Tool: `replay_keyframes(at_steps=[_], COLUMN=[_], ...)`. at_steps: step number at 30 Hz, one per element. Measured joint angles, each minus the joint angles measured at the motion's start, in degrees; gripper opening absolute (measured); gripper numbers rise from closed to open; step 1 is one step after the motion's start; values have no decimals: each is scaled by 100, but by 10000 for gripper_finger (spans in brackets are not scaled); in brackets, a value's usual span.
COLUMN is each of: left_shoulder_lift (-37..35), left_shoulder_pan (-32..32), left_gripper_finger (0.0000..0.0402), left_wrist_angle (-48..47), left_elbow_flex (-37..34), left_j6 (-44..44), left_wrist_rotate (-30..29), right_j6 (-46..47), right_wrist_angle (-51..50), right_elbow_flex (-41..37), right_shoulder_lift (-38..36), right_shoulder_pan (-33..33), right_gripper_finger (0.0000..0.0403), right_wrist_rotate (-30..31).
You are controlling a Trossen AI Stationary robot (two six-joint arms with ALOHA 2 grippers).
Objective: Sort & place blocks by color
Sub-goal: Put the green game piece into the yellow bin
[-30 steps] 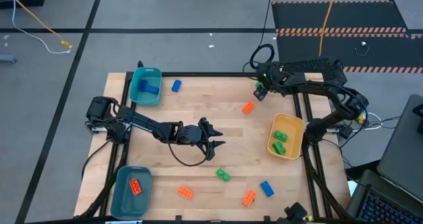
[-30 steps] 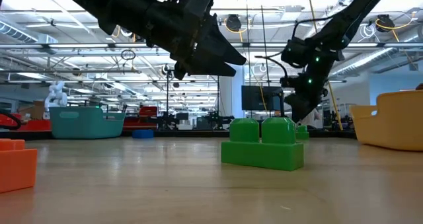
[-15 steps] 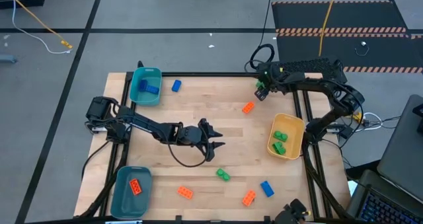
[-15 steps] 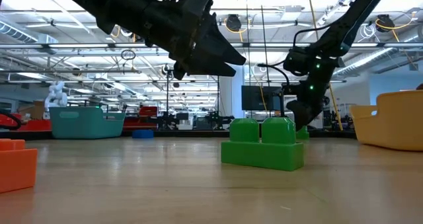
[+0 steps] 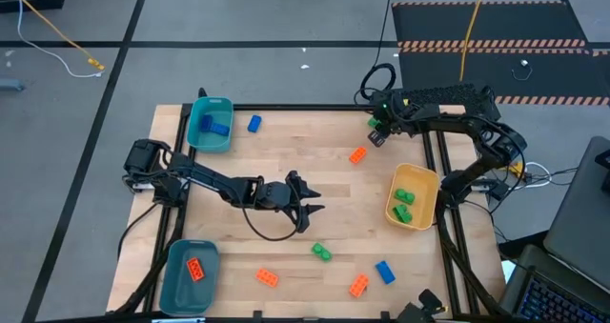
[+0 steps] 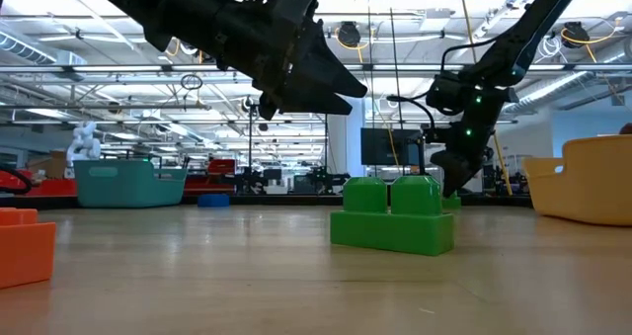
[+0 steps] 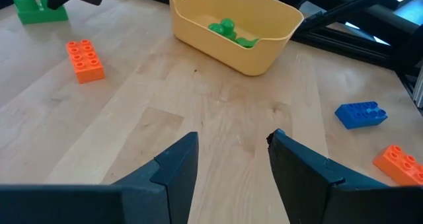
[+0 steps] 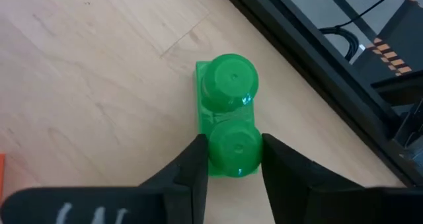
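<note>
A green two-stud block (image 8: 227, 115) lies studs up on the table's far right corner (image 5: 373, 123). My right gripper (image 8: 232, 141) is down on it, shut on one end. Over the table's middle my left gripper (image 5: 310, 209) hangs open with nothing between its fingers (image 7: 231, 158). Loose blocks lie flat on the wood: orange (image 5: 357, 155), blue (image 5: 254, 124), green (image 5: 321, 252), orange (image 5: 267, 277), orange (image 5: 358, 285) and blue (image 5: 384, 272). My right gripper pinches the green block between its two fingers, on the two long sides at the end stud nearest the gripper (image 8: 215, 154). The fingers slant down from above. The block rests flat on the table, studs up, its other stud (image 8: 229, 80) reaching out past the fingertips.
A teal bin (image 5: 211, 123) with blue blocks stands at the far left. Another teal bin (image 5: 190, 275) with an orange block stands at the near left. At the right edge is a yellow bin (image 5: 412, 197) holding green blocks. A black frame rail (image 8: 310, 59) runs close behind the green block.
My right gripper has come down a little onto the green block at the far right corner. The block lies where it was.
</note>
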Motion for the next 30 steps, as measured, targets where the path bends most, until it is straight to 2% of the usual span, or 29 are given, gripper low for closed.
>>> replay_keyframes(at_steps=[5,11,20,30], left_shoulder_lift=[0,0,0,0], left_shoulder_pan=[0,0,0,0], left_gripper_finger=[184,184,184,184], left_wrist_angle=[-2,-94,-98,-118], left_elbow_flex=[0,0,0,0], left_j6=[-17,-22,-22,-26], left_wrist_rotate=[0,1,0,0], right_j6=[1,434,2004,3922], right_wrist_angle=[-242,-923,-2384,-4293], right_elbow_flex=[-32,-17,-17,-15], right_shoulder_lift=[-287,-1435,-3290,-4397], right_shoulder_pan=[175,684,2281,3841], right_gripper_finger=[104,104,104,104], right_wrist_rotate=[-10,-331,-621,-613])
